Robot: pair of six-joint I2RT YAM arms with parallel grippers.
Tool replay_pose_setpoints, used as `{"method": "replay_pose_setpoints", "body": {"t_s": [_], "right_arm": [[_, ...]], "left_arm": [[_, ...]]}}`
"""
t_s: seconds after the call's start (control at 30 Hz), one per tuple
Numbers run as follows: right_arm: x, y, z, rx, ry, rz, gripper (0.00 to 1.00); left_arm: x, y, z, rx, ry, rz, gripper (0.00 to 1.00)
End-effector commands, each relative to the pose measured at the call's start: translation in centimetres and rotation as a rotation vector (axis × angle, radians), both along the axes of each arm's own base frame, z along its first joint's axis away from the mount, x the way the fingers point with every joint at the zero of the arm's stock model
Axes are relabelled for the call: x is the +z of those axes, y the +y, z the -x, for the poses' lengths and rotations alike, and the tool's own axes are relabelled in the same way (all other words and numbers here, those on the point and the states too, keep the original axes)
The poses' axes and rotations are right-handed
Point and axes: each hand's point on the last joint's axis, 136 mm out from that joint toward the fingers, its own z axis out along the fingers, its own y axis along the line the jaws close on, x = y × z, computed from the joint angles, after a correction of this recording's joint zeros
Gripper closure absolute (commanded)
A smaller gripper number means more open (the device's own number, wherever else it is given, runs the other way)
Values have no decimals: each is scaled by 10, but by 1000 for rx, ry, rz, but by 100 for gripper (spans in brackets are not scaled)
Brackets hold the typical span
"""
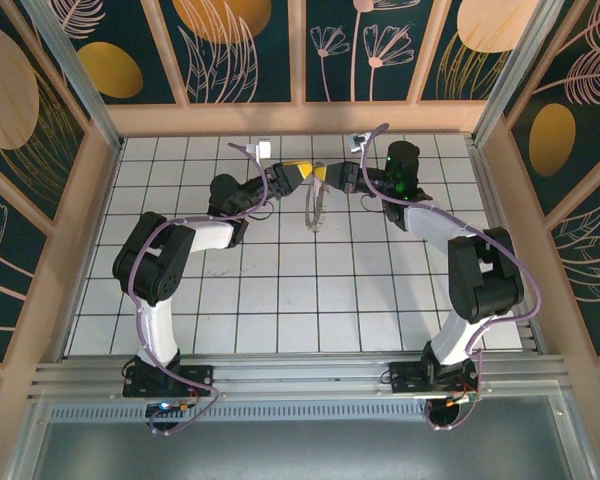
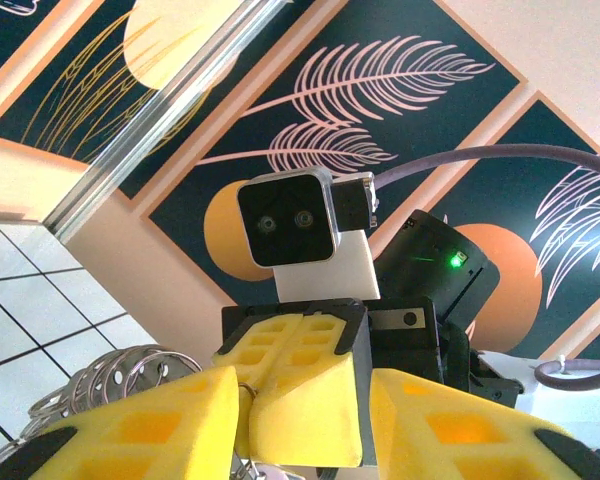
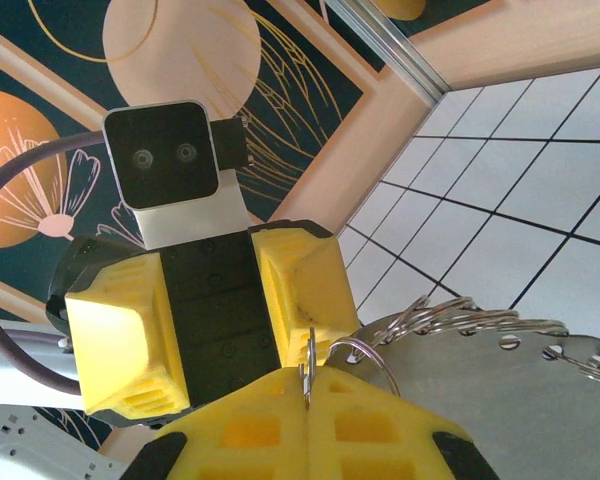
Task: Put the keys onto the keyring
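Observation:
The keyring [image 1: 315, 212] hangs tilted under both grippers above the back middle of the tiled floor. Close up it is a round grey metal plate [image 3: 480, 390] with several small split rings [image 2: 110, 375] through holes along its rim. My right gripper [image 3: 308, 395] is shut on one small split ring [image 3: 307, 352] that stands up between its pads. My left gripper [image 2: 305, 400] is open, its yellow fingers either side of the right gripper's closed tips [image 2: 300, 385]. That ring [image 2: 242, 400] sits against its left finger. A pale lilac sliver [image 2: 270, 474], perhaps the key, shows below.
The white tiled floor [image 1: 280, 290] is boxed in by wood-framed patterned panels [image 1: 240, 50] with aluminium posts [image 1: 75, 75] at the back corners. Purple cables [image 1: 145, 255] loop along both arms. A metal rail [image 1: 300, 375] carries the arm bases at the near edge.

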Motion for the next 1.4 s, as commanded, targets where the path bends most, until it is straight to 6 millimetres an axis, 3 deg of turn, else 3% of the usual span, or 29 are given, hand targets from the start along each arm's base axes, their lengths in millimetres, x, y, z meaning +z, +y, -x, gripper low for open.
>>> {"method": "replay_pose_setpoints", "body": {"t_s": [0.0,0.4,0.8,1.37], "right_arm": [[39,2,3,3,-118,-47,100],[37,2,-1,-3,-110,-51,100],[34,-2,6,-6,-111,-46,100],[33,-12,15,-24,-116,-44,100]], "left_arm": [[0,-6,2,-17,-32,-9,61],[-4,-15,10,-67,-42,-25,68],[-10,-11,6,-4,-16,-25,62],[-12,-10,-1,26,-14,-38,62]]}}
